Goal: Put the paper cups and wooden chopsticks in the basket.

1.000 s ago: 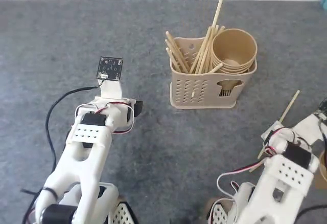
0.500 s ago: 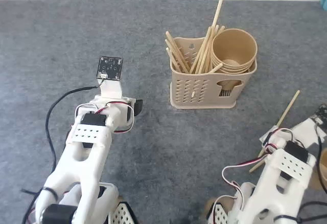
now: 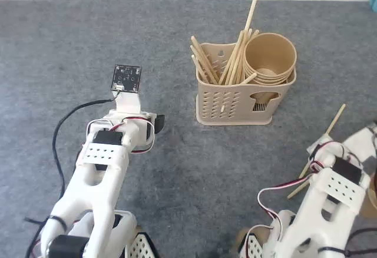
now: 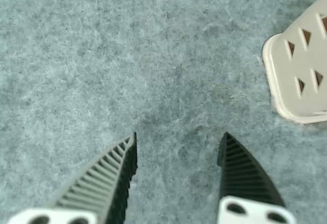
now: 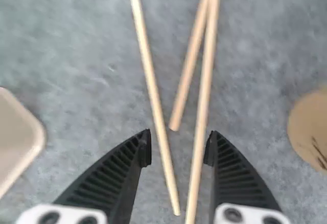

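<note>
Nearest me, the right gripper [image 5: 178, 147] hangs low over the grey carpet [image 3: 65, 46] with its jaws spread apart, gripping nothing. Three loose chopsticks lie flat on the carpet beneath it. A long one [image 5: 150, 81] and another long one [image 5: 206, 81] run in between the jaws, each close to one fingertip. A shorter-looking one [image 5: 191, 55] lies between those two and stops about level with the fingertips. Off to the outer side of one jaw, well apart from the sticks, sits a round brown shape [image 5: 309, 137]; I cannot tell what it is. On the other side, a pale basket corner shows. Beside that arm, the left gripper [image 4: 179, 155] also stands with its jaws wide apart, grey carpet between them, holding nothing. A corner of the basket [image 4: 296, 65] lies ahead of its jaws and off to one side, not touching them. Farther back the basket stands upright on the carpet. In it, a stack of paper cups [image 3: 270, 58] fills one end. A bundle of chopsticks [image 3: 227, 63] leans against the cups at the other end, one stick poking up well above the rest.
</note>
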You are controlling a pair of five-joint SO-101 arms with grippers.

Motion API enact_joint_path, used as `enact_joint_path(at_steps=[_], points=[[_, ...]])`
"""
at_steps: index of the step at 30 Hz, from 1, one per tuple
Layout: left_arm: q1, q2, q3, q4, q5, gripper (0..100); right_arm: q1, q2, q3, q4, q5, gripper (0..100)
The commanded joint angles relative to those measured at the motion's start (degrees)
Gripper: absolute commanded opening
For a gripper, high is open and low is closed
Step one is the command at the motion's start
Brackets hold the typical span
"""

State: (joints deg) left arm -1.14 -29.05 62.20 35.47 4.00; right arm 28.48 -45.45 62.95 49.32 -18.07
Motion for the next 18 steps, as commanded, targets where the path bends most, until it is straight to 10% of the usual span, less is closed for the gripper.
enact_joint_path(at_steps=[1,18], points=[[-0.1,0.0,-2.1,-0.4,-0.1,25,-1.8,3.6,-5.8,0.3,-0.3,17.7],[0.1,0.0,-2.1,-0.4,-0.1,25,-1.7,58.5,-41.0,-8.0,-3.5,17.7]])
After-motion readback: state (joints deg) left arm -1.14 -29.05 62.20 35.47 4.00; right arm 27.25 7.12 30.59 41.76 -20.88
